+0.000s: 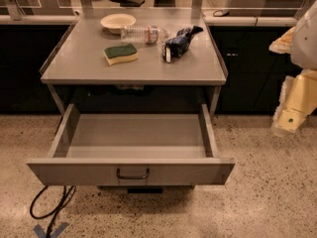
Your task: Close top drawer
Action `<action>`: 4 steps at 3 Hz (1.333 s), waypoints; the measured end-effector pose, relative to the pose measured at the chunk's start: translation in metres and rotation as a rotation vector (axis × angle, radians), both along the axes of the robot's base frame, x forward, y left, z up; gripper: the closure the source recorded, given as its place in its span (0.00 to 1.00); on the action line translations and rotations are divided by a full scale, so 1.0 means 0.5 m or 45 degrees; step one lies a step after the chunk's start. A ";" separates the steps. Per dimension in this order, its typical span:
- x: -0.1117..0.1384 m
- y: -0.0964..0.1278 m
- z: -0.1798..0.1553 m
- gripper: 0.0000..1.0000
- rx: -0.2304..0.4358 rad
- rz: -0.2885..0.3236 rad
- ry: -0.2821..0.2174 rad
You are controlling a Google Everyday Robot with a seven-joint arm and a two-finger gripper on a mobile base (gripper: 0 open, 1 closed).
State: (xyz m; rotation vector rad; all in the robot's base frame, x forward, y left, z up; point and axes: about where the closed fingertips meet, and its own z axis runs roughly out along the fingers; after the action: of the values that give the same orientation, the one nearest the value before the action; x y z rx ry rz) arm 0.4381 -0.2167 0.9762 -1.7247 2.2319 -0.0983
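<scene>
The top drawer (pixel 74 171) is pulled far out from under a grey metal table (pixel 148 66). Its wide flat front panel faces me, with a small dark wire pull (pixel 132 174) at centre. The shallow tray (pixel 136 133) behind the panel holds nothing. My arm shows at the right edge as pale casing. The gripper (pixel 284 125) hangs at its lower end, well to the right of the drawer, well above its tray and apart from it.
On the tabletop lie a beige bowl (pixel 118 21), a water bottle (pixel 143 33) on its side, a green-and-yellow sponge (pixel 120 53) and a dark blue bag (pixel 179 42). A black cable (pixel 49 207) loops on the speckled floor under the drawer's left corner. Dark cabinets stand behind.
</scene>
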 end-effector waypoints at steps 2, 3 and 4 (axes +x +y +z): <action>-0.001 0.000 0.009 0.00 0.034 0.016 -0.025; -0.005 -0.063 -0.052 0.00 0.156 0.006 -0.021; -0.040 -0.143 -0.148 0.00 0.352 0.012 -0.008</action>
State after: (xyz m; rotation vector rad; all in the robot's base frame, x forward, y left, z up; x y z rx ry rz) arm 0.4183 -0.2881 0.9024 -1.5824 2.1168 0.1981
